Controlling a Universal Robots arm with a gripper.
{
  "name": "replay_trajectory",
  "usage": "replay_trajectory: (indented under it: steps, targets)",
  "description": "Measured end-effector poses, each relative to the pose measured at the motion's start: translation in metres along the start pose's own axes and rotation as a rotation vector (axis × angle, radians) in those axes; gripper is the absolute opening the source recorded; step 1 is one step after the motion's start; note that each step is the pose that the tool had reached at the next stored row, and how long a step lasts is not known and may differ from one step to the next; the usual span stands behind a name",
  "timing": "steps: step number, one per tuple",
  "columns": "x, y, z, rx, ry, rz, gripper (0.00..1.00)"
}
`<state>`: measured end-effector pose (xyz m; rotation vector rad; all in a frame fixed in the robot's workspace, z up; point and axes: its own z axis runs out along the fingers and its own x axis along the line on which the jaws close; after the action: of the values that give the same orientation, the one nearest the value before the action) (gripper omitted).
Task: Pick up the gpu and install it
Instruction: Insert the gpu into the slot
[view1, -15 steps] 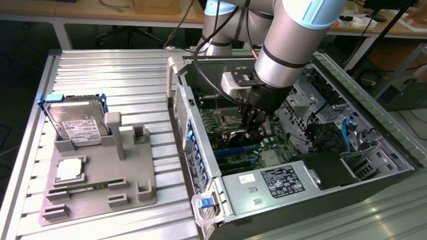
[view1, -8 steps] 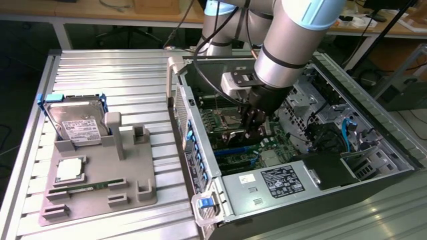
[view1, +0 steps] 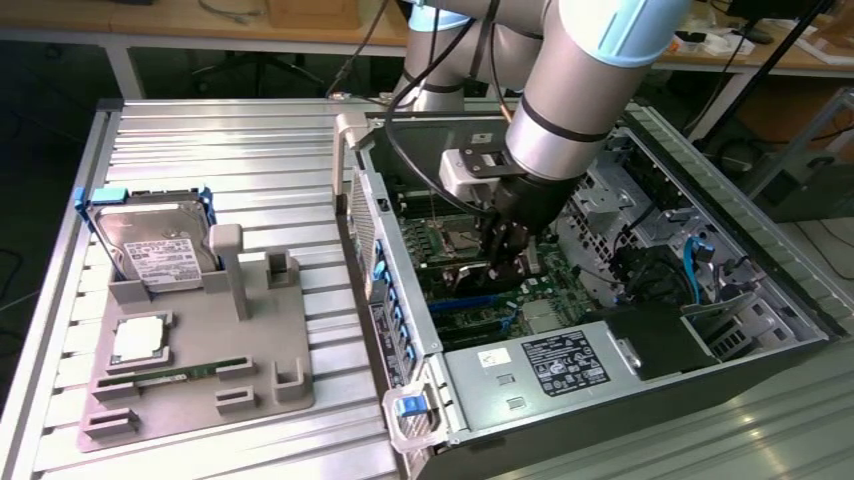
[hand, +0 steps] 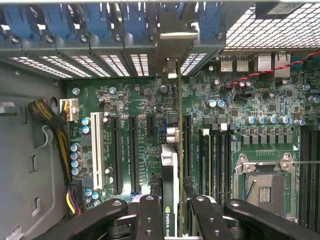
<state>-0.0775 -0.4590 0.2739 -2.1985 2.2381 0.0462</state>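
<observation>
Gripper fingers (hand: 150, 220) pinch the gpu (hand: 172, 165) edge-on, one black finger on each flat side of the thin card, with the gripper (hand: 172, 222) pressed against it. The card stands upright over the motherboard (hand: 140, 100), its length running toward the rear wall of the computer case (view1: 561, 390), where its pale metal bracket (hand: 174, 42) sits against the row of slot openings between the blue clips (hand: 95, 20). Whether the card is fully seated in a slot cannot be told. Black expansion slots (hand: 134, 155) and a white slot (hand: 98, 150) lie just beside it on one side, the empty CPU socket (hand: 265, 182) well off to the other.

In the exterior view the gripper (view1: 507, 255) reaches down inside the open case lying on its side. On the exterior view's left, on the ribbed metal table (view1: 200, 150), a grey parts tray (view1: 200, 395) carries a hard drive (view1: 160, 255) near its far edge, a silver CPU (view1: 140, 340) and a green memory stick (view1: 180, 375) near its front edge
</observation>
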Motion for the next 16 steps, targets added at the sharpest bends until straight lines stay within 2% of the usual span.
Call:
replay_trajectory:
  steps: [16]
  targets:
    - [0.0001, 0.0007, 0.0056, 0.0001, -0.0001, 0.0, 0.27]
